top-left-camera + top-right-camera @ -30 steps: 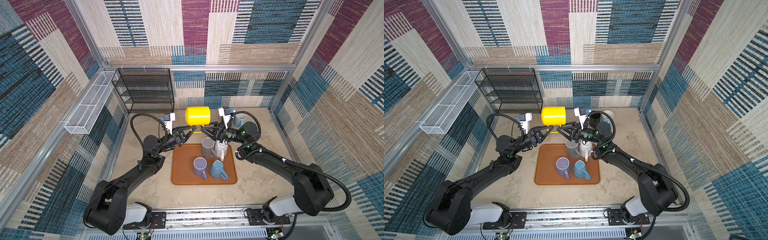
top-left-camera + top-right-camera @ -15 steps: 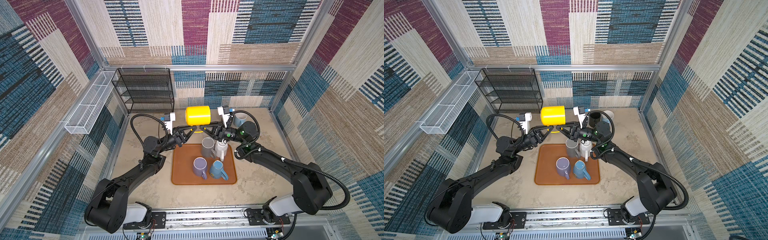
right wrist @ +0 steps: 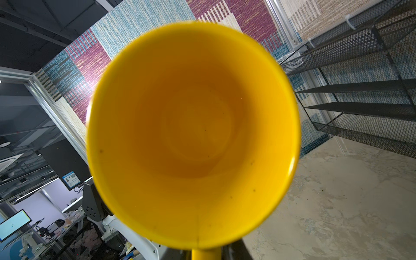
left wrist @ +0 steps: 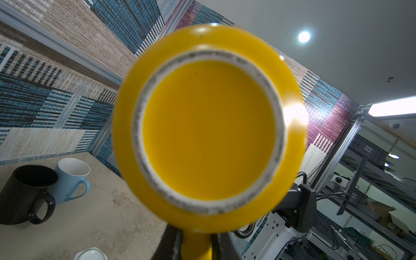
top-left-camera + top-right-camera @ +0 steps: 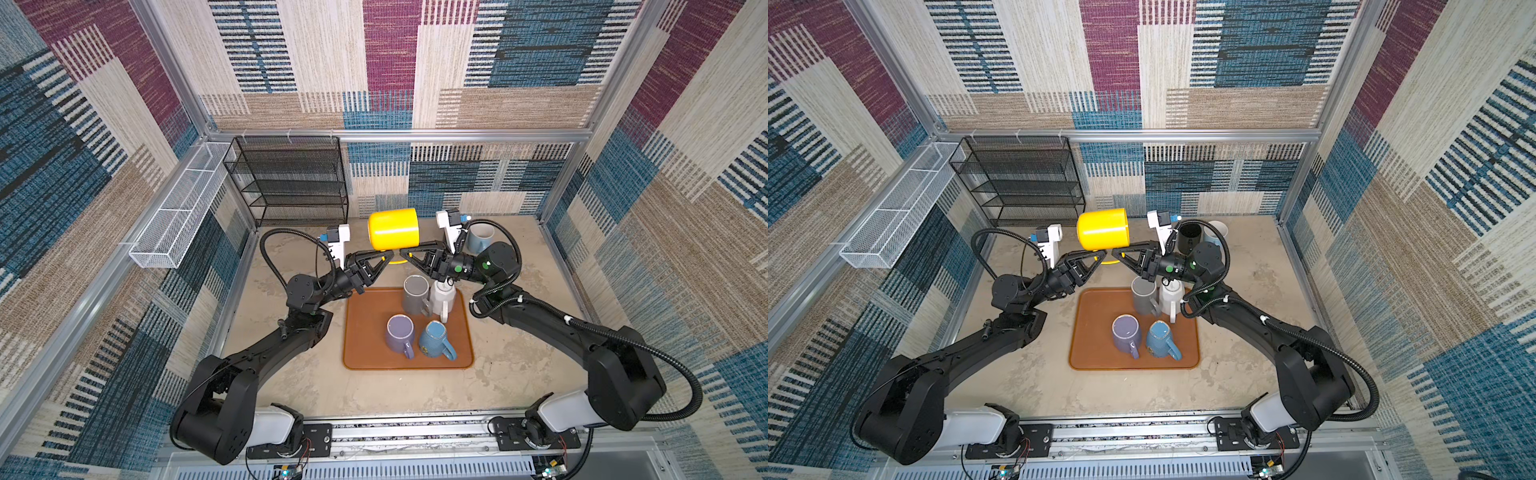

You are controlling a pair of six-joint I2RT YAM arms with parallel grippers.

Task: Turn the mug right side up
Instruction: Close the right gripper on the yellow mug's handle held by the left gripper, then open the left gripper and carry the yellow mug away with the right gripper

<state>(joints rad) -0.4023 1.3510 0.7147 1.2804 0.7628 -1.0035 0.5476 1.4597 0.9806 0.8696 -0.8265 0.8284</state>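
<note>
The yellow mug point(image 5: 392, 228) point(image 5: 1102, 228) hangs in the air above the table's back middle, lying on its side with the handle point(image 5: 397, 261) pointing down. Its base point(image 4: 209, 128) faces the left wrist camera and its open mouth point(image 3: 193, 135) faces the right wrist camera. My left gripper point(image 5: 388, 254) point(image 4: 195, 249) comes in from the left and is shut on the handle. From the right, my right gripper point(image 5: 404, 253) point(image 3: 206, 255) is shut on the same handle, tip to tip with the left.
Below the mug lies a brown tray point(image 5: 361, 332) holding a grey mug point(image 5: 415, 295), a white mug point(image 5: 444, 297), a purple mug point(image 5: 400, 334) and a blue mug point(image 5: 434, 340). A light blue mug point(image 5: 480, 237) and a black mug point(image 5: 1190, 237) stand back right. A black wire shelf point(image 5: 291, 183) and a white wire basket point(image 5: 178, 216) are back left.
My right gripper has closed onto the mug's handle. The left gripper keeps its grip and the mug has hardly moved.
</note>
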